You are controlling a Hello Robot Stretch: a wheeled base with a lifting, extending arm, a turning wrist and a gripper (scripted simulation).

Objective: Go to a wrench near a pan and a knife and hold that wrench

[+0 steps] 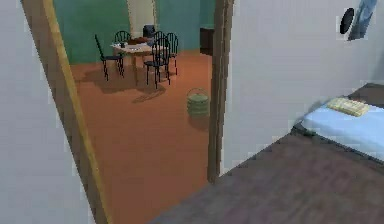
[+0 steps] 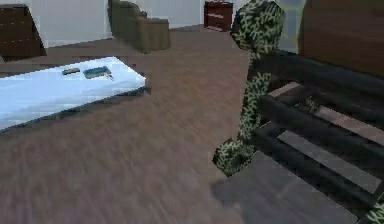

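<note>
where the wrench lies cannot be told, so its long axis and the way it points cannot be told either. as a guess, the likeliest place is the tabletop point(image 1: 138, 49) in the far room with the orange floor and teal wall, seen through a doorway in the forward view. a small dark thing point(image 1: 149, 31) stands on it, too small to name, and dark chairs point(image 1: 158, 58) ring it. nearer, a greenish basket point(image 1: 198, 104) stands on the orange floor. on the forward view's right, a bed point(image 1: 340, 128) with a pale blue cover carries a flat yellow thing point(image 1: 347, 106). in the arm side view a pale blue bed point(image 2: 40, 98) carries 2 small flat things point(image 2: 97, 71), too small to name. an olive armchair point(image 2: 138, 25) stands beyond it. a tall camouflage-patterned shape point(image 2: 250, 90) rises beside a dark slatted frame point(image 2: 320, 120). the task looks barely begun: the search, the approach and the grasp are all left. the pincer's state cannot be told.
</note>
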